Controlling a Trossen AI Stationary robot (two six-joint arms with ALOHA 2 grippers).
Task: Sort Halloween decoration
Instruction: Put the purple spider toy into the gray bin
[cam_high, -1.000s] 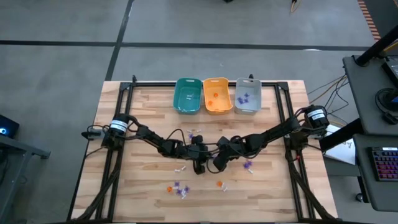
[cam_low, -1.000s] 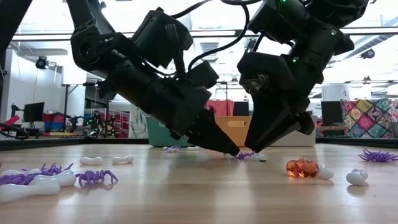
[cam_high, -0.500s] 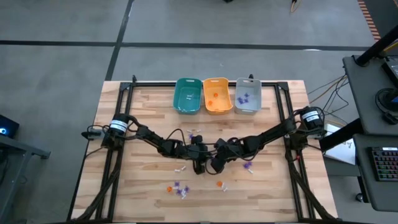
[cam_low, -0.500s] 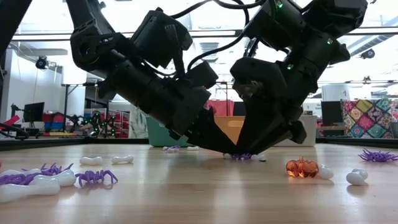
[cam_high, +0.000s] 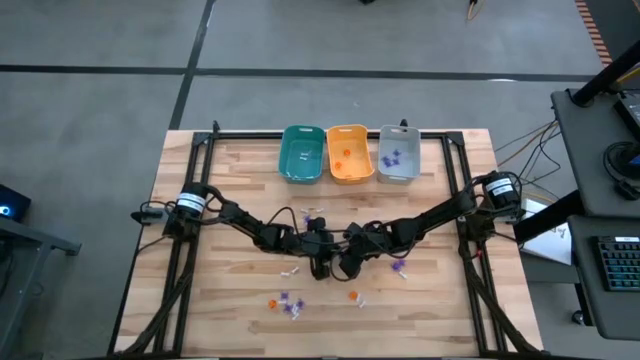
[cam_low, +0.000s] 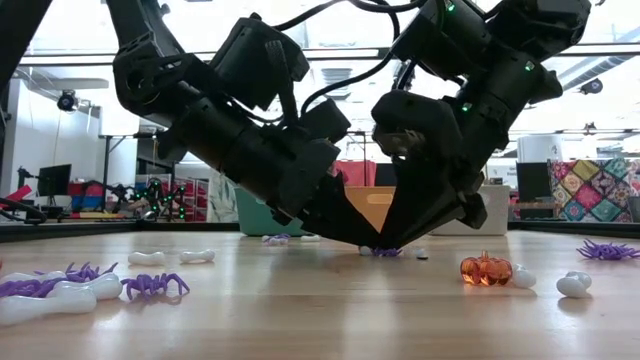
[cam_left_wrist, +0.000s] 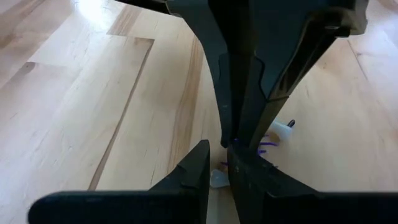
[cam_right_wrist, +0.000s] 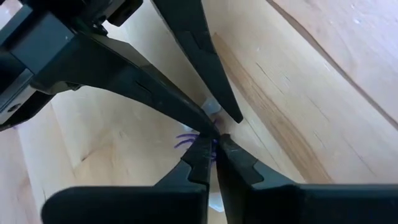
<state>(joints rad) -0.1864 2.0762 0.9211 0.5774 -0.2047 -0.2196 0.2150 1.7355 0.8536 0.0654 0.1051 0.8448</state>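
The Halloween decoration lies scattered over the wooden table as tiny trinkets. My two grippers meet tip to tip at the table's middle. My left gripper slants down from the left, shut on a small white trinket. My right gripper slants down from the right, shut at one side of a purple spider. In the low view both tips are down at the tabletop. Another white trinket lies just beside them. My left gripper pinches the white trinket between its two fingertips, slanting down from the table's left. The trinket sits at the tabletop. My right gripper has its fingertips closed at one side of the purple spider, slanting down from the table's right. The spider's legs stick out beside the tips, and it lies on the table.
A teal bin, an orange bin and a grey bin stand in a row at the far edge. An orange pumpkin, white pieces and purple spiders lie toward the near edge.
My right gripper has sunk a little to the tabletop beside the left gripper's tips and has shut there at one side of the purple spider. The left gripper has kept still.
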